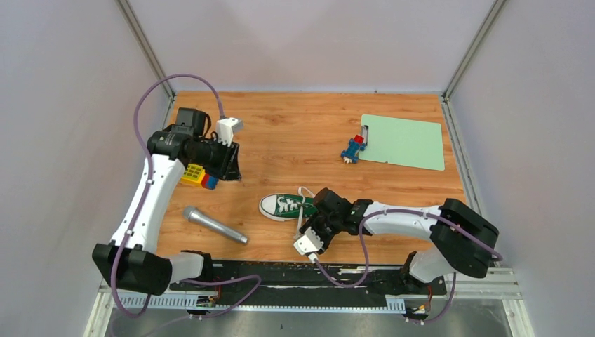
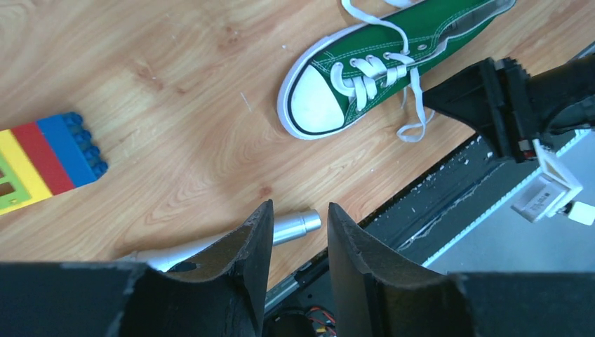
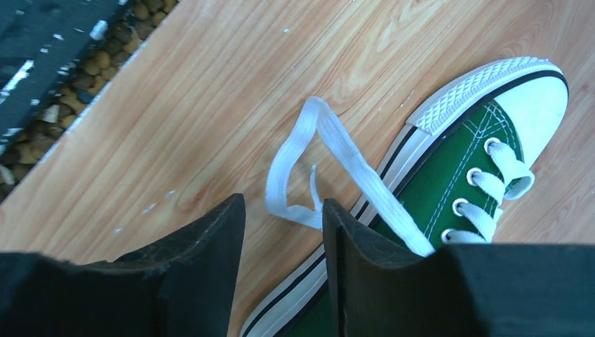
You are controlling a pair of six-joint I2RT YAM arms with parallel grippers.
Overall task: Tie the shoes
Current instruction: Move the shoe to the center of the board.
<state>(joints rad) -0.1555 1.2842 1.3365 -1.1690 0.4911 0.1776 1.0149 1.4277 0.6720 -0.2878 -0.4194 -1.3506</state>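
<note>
The green sneaker [image 1: 283, 206] lies on its sole at lower centre of the bench [image 1: 295, 140], toe toward frame left. The right end effector [image 3: 283, 225] hangs over its near side, fingers apart, with a white lace loop [image 3: 314, 111] just beyond the tips and unclamped. The left end effector [image 2: 295, 232], also apart and holding nothing, sits upper left by the toy bricks [image 1: 198, 175], well away from the sneaker.

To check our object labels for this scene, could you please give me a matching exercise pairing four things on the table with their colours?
Things:
1. sneaker
2. microphone
3. clipboard
4. toy building bricks

Colours:
A. silver
B. yellow, red and blue
C. pale green
D. dark green with a white toe cap

Pairs: 1-D, 2-A, 3-C, 4-B
</note>
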